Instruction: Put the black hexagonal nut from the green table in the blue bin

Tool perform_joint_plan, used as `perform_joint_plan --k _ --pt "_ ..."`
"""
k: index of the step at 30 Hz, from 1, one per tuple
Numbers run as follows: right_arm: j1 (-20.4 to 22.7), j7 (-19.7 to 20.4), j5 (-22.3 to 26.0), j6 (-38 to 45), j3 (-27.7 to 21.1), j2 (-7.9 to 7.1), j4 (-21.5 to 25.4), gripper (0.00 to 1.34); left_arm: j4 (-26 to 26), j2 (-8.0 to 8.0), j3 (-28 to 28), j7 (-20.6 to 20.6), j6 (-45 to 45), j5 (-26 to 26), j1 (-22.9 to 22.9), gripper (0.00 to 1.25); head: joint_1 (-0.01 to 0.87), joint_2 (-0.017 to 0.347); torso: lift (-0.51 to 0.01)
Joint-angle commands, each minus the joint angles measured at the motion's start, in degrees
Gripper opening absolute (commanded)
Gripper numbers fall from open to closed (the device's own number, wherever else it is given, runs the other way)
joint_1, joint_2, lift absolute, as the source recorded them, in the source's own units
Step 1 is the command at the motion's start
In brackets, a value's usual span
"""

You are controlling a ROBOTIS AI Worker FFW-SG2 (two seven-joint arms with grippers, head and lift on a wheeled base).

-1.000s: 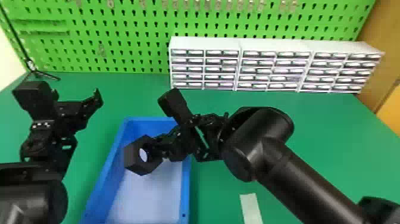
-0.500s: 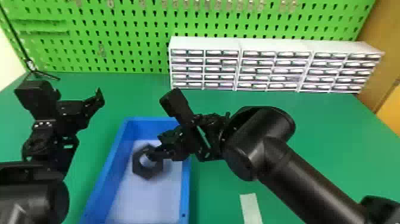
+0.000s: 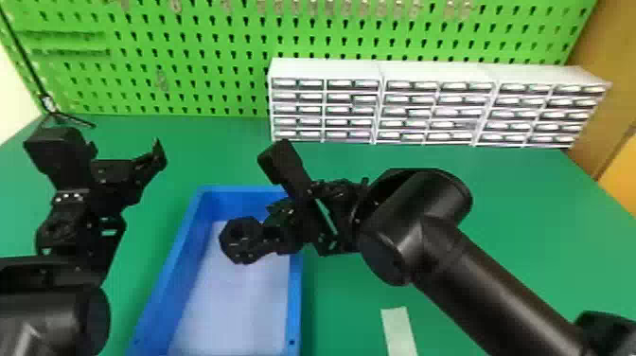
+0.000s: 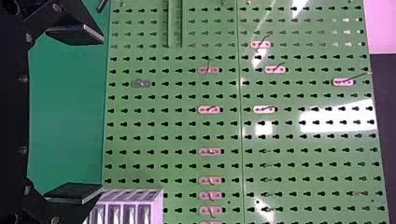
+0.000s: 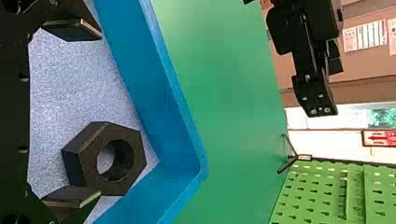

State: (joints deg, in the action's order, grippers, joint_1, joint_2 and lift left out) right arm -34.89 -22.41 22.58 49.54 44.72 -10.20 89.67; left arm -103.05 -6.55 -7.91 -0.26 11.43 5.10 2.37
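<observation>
Head view looks forward and down; left wrist view faces the board all three share; right wrist view looks closely into the bin.

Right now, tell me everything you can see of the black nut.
The black nut is a thick, matte hexagon, maybe plastic, with flat sides and a wide round hole through it. It looks whole. It is inside the blue bin, toward the far end, over the pale floor. The right gripper has its jaws open; one overlaps the nut's edge in view. Contact and exact tilt I can't tell.
</observation>
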Motion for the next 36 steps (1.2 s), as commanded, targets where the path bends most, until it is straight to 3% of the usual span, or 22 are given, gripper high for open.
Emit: perform_joint_plan --k 1,18,23,36 --pt "0.0 0.0 0.0 0.1 -0.2 -0.08 0.0 1.22 0.0 0.05 0.1 0.0 0.0 0.0 0.0 1.09 0.686 0.028 -0.096" --pt "0.4 -0.1 1.2 -0.2 -2.6 -0.08 0.1 1.22 0.0 0.05 0.3 0.0 0.0 0.1 0.0 1.09 0.686 0.028 -0.096" --pt "1.2 -0.2 1.3 -0.2 -6.0 0.1 0.6 1.22 0.0 0.05 0.6 0.0 0.0 0.1 -0.1 1.09 0.686 0.028 -0.096" --pt "4.5 -1.8 -4.2 -0.6 -18.5 0.71 3.6 1.22 0.0 0.05 2.1 0.0 0.0 0.7 -0.2 1.09 0.686 0.028 -0.096"
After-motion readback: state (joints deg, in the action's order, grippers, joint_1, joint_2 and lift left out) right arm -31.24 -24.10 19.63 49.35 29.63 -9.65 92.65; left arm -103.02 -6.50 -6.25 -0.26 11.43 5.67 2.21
